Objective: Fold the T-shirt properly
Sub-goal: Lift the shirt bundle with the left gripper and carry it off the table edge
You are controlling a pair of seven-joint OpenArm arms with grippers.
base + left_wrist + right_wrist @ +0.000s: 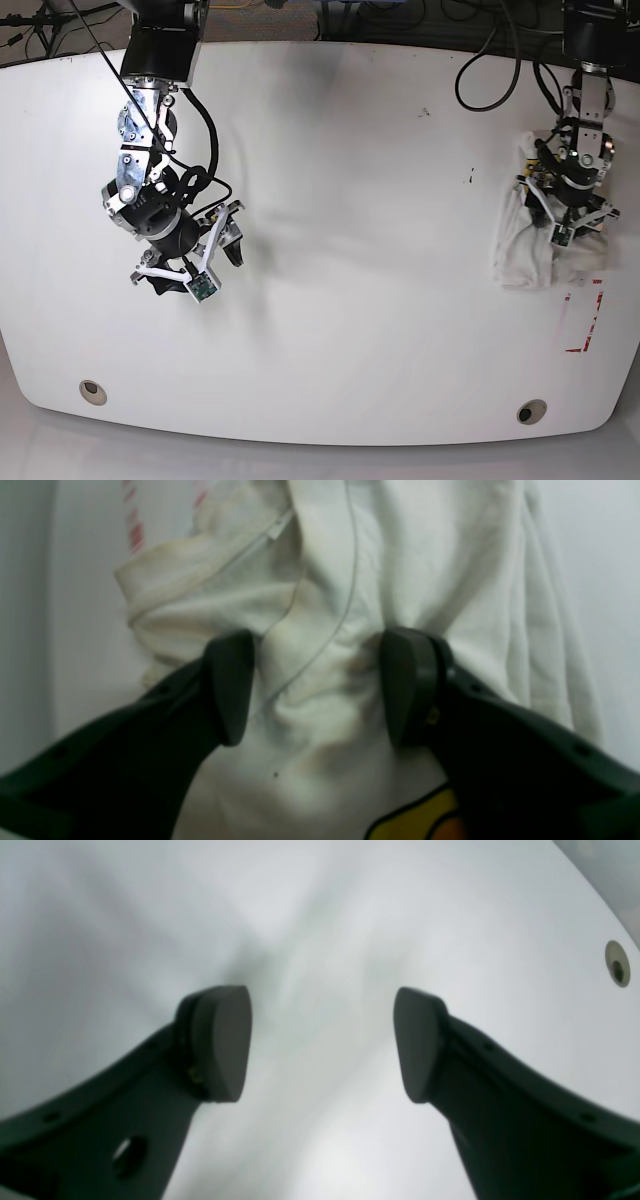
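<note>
The off-white T-shirt (525,255) lies bunched up near the table's right edge. In the left wrist view the T-shirt (425,565) fills the frame, and its yellow-orange badge (415,820) peeks out at the bottom. My left gripper (317,685) sits on the shirt with its fingers apart, and a thick wrinkled bunch of cloth lies between them and touches both. It also shows in the base view (570,212). My right gripper (322,1045) is open and empty over bare table at the left (195,265), far from the shirt.
The white table (350,200) has a grommet hole at the front left (92,391) and another at the front right (531,411). Red tape marks (590,320) lie just in front of the shirt. Cables run along the far edge.
</note>
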